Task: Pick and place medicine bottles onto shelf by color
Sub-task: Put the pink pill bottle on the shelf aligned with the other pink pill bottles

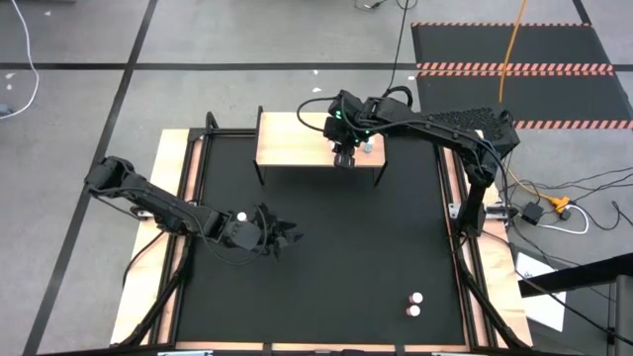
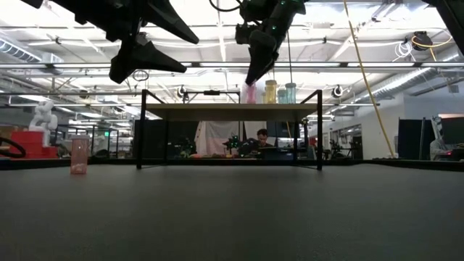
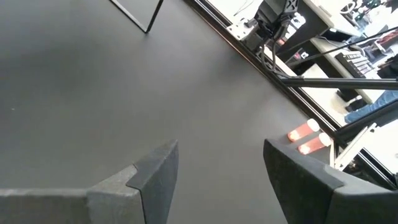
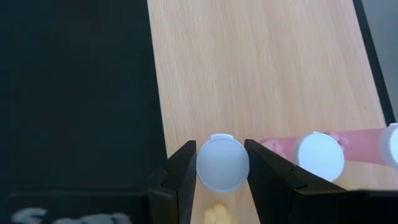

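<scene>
The shelf (image 1: 292, 140) stands at the mat's far middle. My right gripper (image 4: 222, 180) is over the shelf's right part, shut on a white-capped medicine bottle (image 4: 222, 163). In the low view a pink bottle (image 2: 250, 94) stands on the shelf right under those fingertips. A yellow bottle (image 2: 270, 92) and a teal bottle (image 2: 290, 93) stand beside it. My left gripper (image 1: 287, 235) hangs open above the mat's left middle, with nothing between its fingers. A pink bottle (image 2: 78, 156) stands on the mat beside that arm. My right gripper pinches the bottle's white cap (image 4: 211, 163) between its two fingers, one on each side of the round rim. The fingers come from above, slanting down from the table's right. The cap hides the body under it. The bottle under the tips stands upright on the shelf.
Two red bottles (image 1: 414, 304) sit on the mat near its near right corner, also seen past the left fingers (image 3: 308, 137). More white caps (image 4: 319, 155) stand close beside the right gripper on the shelf. The shelf's left half (image 1: 282, 133) is bare wood.
</scene>
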